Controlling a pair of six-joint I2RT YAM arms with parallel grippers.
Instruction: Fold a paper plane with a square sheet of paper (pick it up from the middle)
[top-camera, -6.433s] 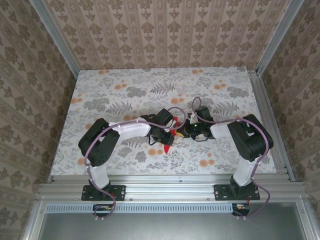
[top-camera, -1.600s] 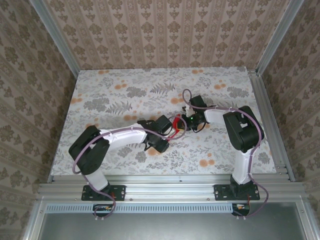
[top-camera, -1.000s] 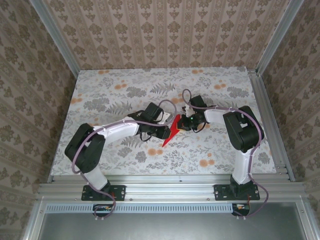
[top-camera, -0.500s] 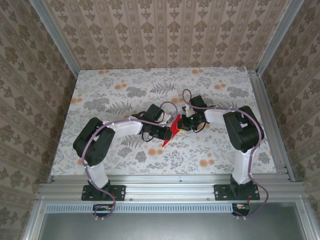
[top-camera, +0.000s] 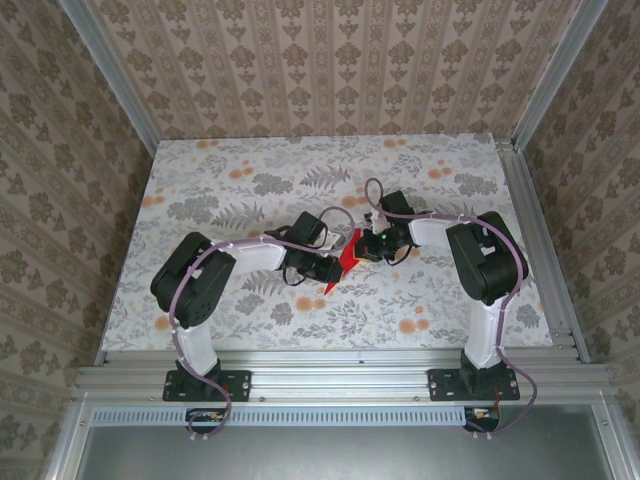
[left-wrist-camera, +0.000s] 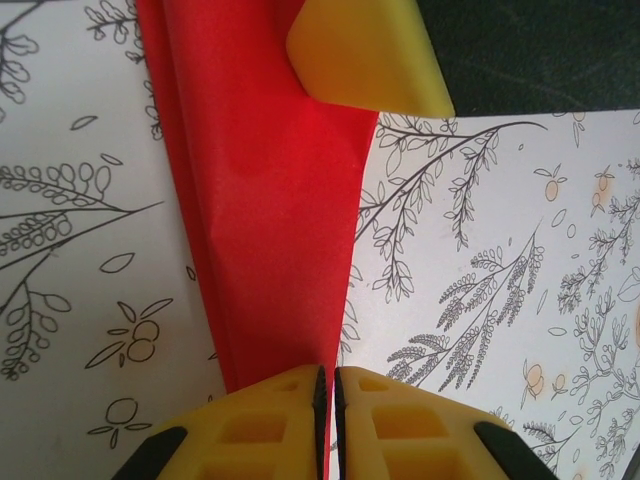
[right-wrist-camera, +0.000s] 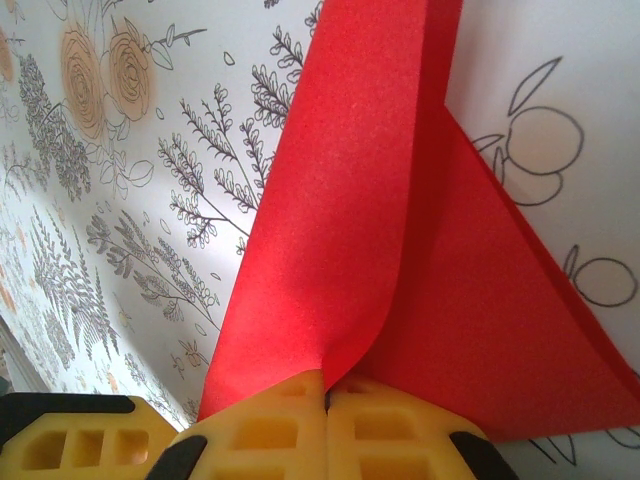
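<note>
The paper plane (top-camera: 344, 262) is a narrow red folded dart held just above the floral table (top-camera: 220, 190), between both arms. My left gripper (top-camera: 333, 270) is slightly open at its near, narrow end; in the left wrist view the red folds (left-wrist-camera: 270, 200) run up from the slightly open jaws (left-wrist-camera: 327, 385). From the other side my right gripper (top-camera: 364, 245) is shut on the wider end, where one red flap (right-wrist-camera: 350, 190) curls up out of its jaws (right-wrist-camera: 327, 388). A yellow fingertip (left-wrist-camera: 365, 55) of the right gripper presses on the paper's far end.
Metal rails (top-camera: 530, 240) and patterned walls close in the table on three sides. The two arms meet near the middle, with open tabletop to the left (top-camera: 190, 260) and to the front right (top-camera: 420, 310).
The left gripper moved slightly at about the same height and is now slightly open at the plane's narrow end. The right arm moved a little sideways and down, and the plane barely shifted in the last half second.
</note>
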